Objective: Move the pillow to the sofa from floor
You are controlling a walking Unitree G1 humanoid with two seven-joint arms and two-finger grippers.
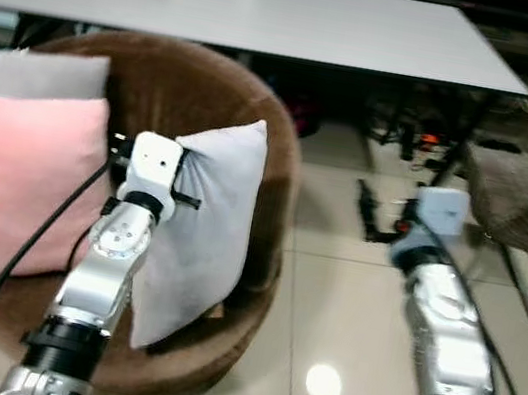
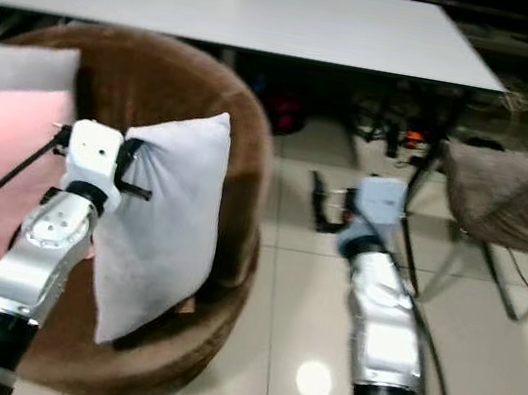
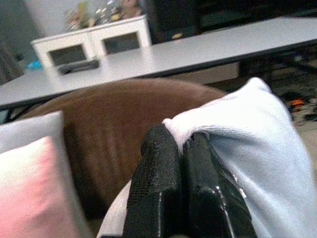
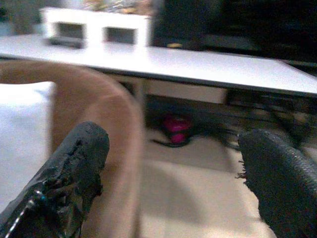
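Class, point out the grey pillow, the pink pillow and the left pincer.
Grey pillow point(image 1: 210, 219), left eye view, middle of its face.
Pink pillow point(image 1: 21, 167), left eye view, its centre.
Left pincer point(image 3: 181, 148), left wrist view, between fingertips.

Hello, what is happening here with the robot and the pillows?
The left gripper has its fingers shut on an edge of a grey pillow, which stands upright on the round brown sofa. A pink pillow and another grey one already lean on the sofa's back. The right gripper is open above the tiled floor, holding nothing. A white table stands behind.
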